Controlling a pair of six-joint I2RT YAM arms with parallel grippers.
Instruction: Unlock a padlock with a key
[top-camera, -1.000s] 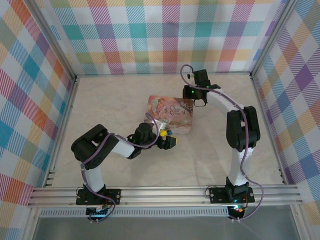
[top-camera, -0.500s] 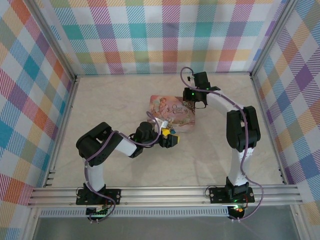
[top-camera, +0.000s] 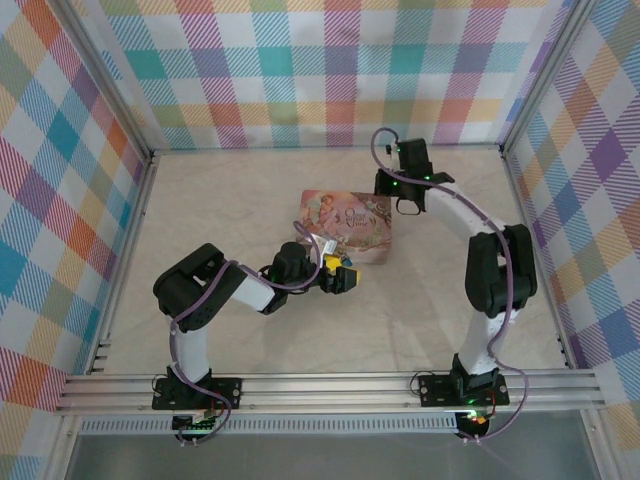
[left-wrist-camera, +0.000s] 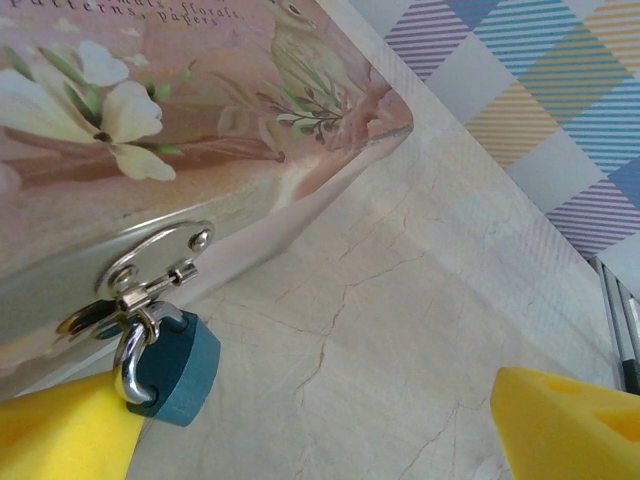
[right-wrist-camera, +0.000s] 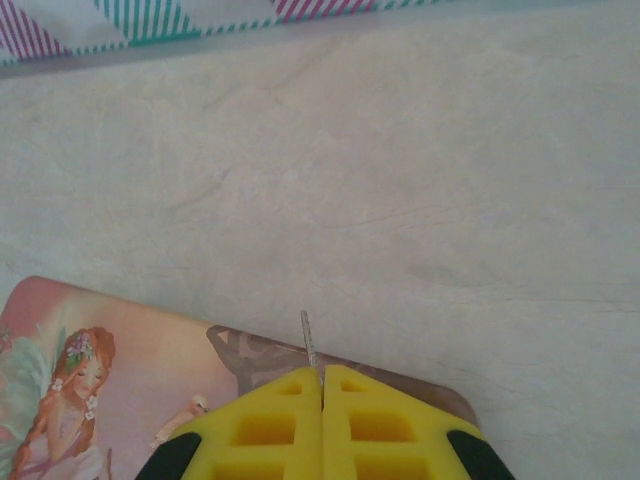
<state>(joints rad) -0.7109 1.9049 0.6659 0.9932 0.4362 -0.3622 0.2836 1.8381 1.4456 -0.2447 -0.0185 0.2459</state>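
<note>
Left gripper (left-wrist-camera: 320, 430) is released, jaws wide. I see one yellow finger (left-wrist-camera: 60, 435) right up against the padlock (left-wrist-camera: 178, 375), overlapping the shackle. Can't tell if it's actually touching. The other finger is well apart from it, over bare table (left-wrist-camera: 420, 300).

The padlock has a teal body and a silver shackle. The shackle is threaded through the hasp (left-wrist-camera: 150, 270) on the side wall of the box (left-wrist-camera: 200, 120). The body hangs tilted, low near the table. The shackle looks seated in the body.

Right gripper (right-wrist-camera: 322, 378) is clenched, pads pressed together. A thin metal strip pokes out between the tips. I read it as the key (right-wrist-camera: 308, 340), seen edge-on, so I can't make out the teeth. It hangs over a corner of the box lid, with bare table beyond up to the plaid wall (right-wrist-camera: 150, 25).

From the top camera, the box lies mid-table. The left gripper is at its near edge by the padlock and the right gripper is at its far right corner. Key and padlock are on opposite sides of the box, well apart.
</note>
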